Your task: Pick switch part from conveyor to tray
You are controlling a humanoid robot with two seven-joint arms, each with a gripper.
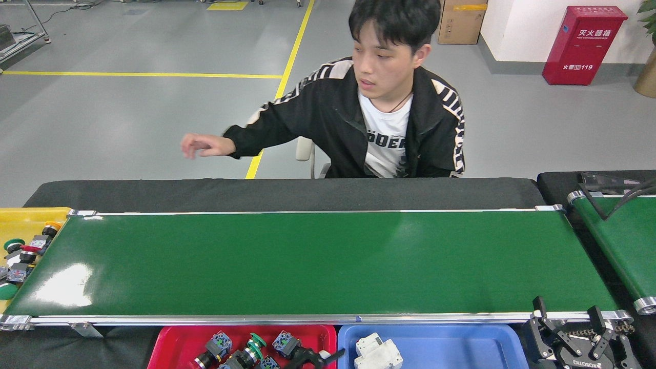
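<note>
A: Right gripper [566,322], lower right corner: fingers spread, nothing between them, parked just off the end of the conveyor [307,261]

B: And the left gripper [319,354]?

A: Only dark fingertips poking in at bottom centre, between red tray [169,348] and blue tray [451,343]; a white speck at the tip, too little showing to tell spread from clamped

B: Switch part [378,353] where?

A: Lying in the blue tray, bottom centre, just right of those fingertips; none on the belt

B: Handling?

A: Probably light, rigid moulded plastic, blocky with flat faces; smooth, so likely a bit slippery. Best pinched across two opposite flat sides near the middle, not by the small lugs

B: Counts?

A: One white part in blue. Button switches [251,348] in red: about four, partly cut by the frame edge. More in the yellow tray [31,215], far left: a jumbled cluster, too tangled for a sure count. Three trays. Two belts, counting the narrow one [625,246] at right. One person [389,118] behind the belt, upper centre, one hand [197,145] out toward upper left, well clear of the belt
</note>
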